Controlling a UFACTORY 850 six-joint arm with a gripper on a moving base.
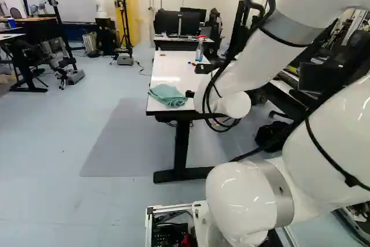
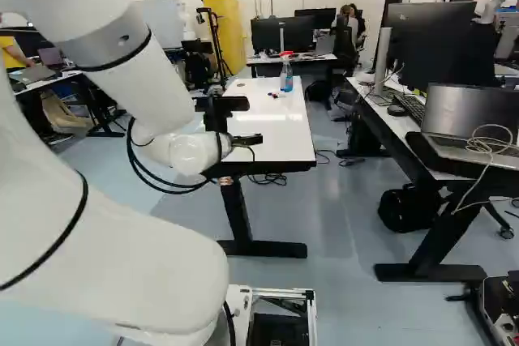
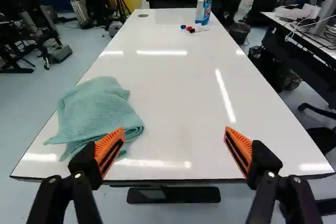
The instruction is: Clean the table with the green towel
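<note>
A black, orange-padded gripper (image 3: 175,142) is hovering by the near edge of the white rectangular table (image 3: 168,87), jaws standing wide apart. The rumpled green cloth towel (image 3: 100,111) is lying at the near-left corner; grasping it (seemingly the current step) is calling for shifting left, then lowering.

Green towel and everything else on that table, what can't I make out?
- Tabletop under the green towel: covered by it, wrist view.
- Towel's near edge: partly behind one of the spread jaws, wrist view.
- Towel's outline: blocked by the arm, right base view.
- Spray bottle's nozzle: cut off by the edge, wrist view.
</note>
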